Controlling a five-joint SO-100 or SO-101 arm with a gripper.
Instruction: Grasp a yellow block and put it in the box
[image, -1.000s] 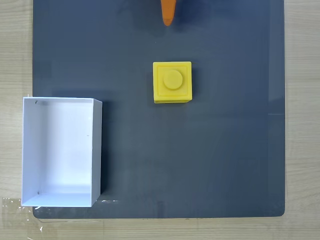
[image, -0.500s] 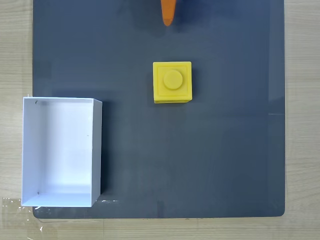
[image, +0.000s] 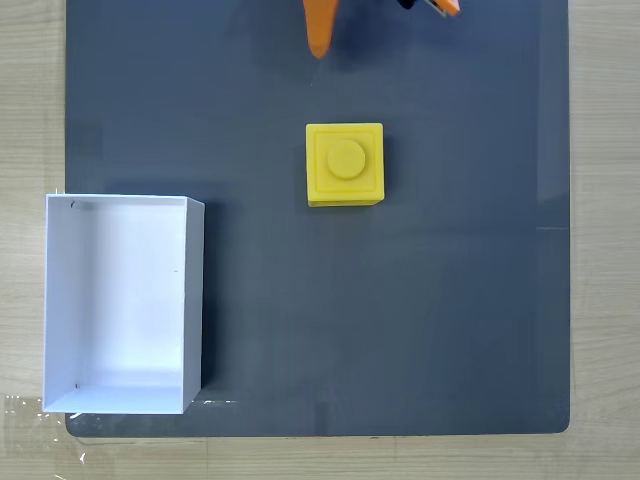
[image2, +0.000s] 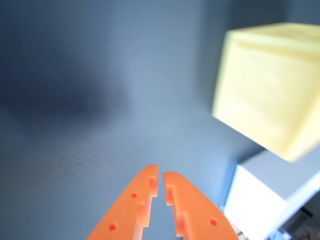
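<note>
In the fixed view, your gripper pokes in at the top edge, an orange fingertip at about 12 o'clock of the picture, with another orange part cut off by the frame toward 1 o'clock. The block sits on the dark mat, stud face up, just above the picture's centre and apart from the fingertip, which lies at roughly 11 o'clock from it. The box stands at 8 o'clock of the picture, lidless, its lower left corner overhanging the mat onto the wooden table. Block and box are well apart.

In the wrist view, your gripper enters from 6 o'clock with its two orange fingers nearly together, a thin gap between the tips and nothing held. The block is blurred at 2 o'clock, and the box shows at 4 o'clock.
</note>
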